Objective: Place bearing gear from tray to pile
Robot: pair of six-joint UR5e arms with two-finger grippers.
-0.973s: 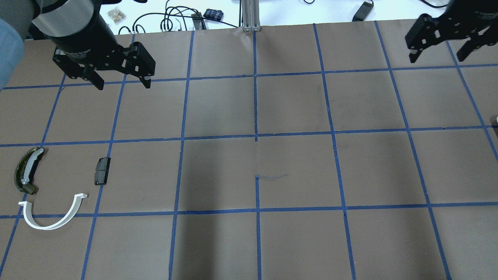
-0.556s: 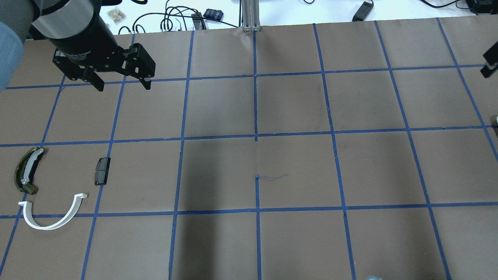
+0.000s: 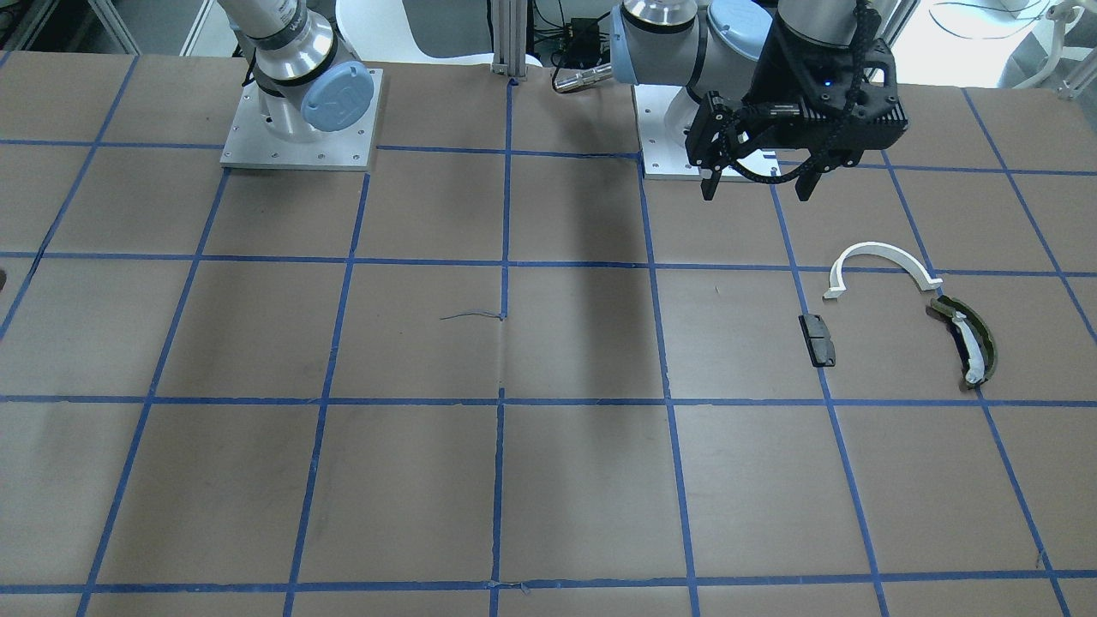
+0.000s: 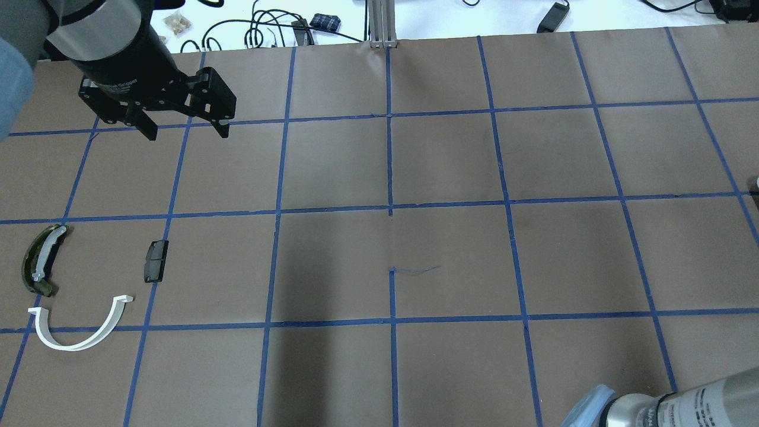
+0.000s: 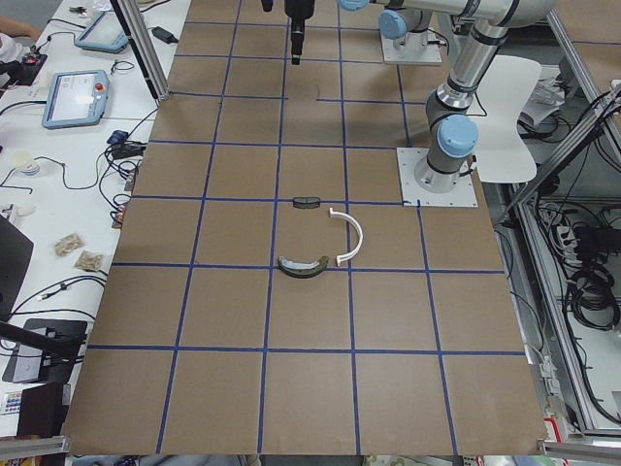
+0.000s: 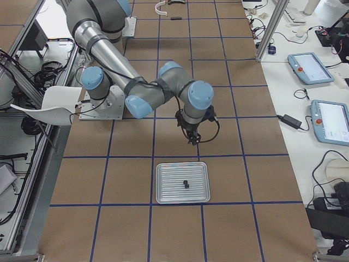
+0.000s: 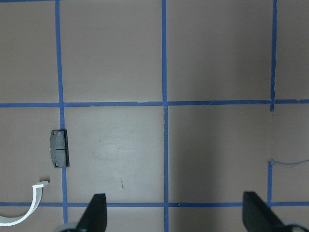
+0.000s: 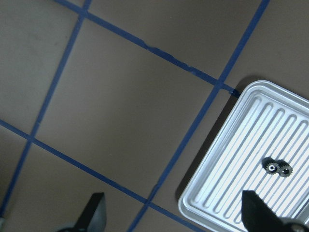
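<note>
The bearing gear (image 8: 278, 168), a small dark toothed part, lies in the silver ribbed tray (image 8: 227, 159), also seen in the exterior right view (image 6: 186, 184). My right gripper (image 8: 176, 212) is open and empty, above the table beside the tray (image 6: 163, 185). The pile lies at the table's left end: a white half-ring arc (image 4: 68, 346), an olive-green curved piece (image 4: 38, 261) and a dark block (image 4: 156, 261). My left gripper (image 4: 184, 127) is open and empty, hovering high, away from the pile. The block (image 7: 59, 148) shows in its wrist view.
Brown table with a blue tape grid. An aluminium post (image 4: 382, 24) and cables stand at the far edge. My right arm's link (image 4: 670, 403) shows at the overhead view's bottom right. Tablets (image 6: 327, 120) lie on a side bench.
My right gripper has left the overhead view at the top right, and the right arm's link has come in at the bottom right. The left gripper has barely moved.
</note>
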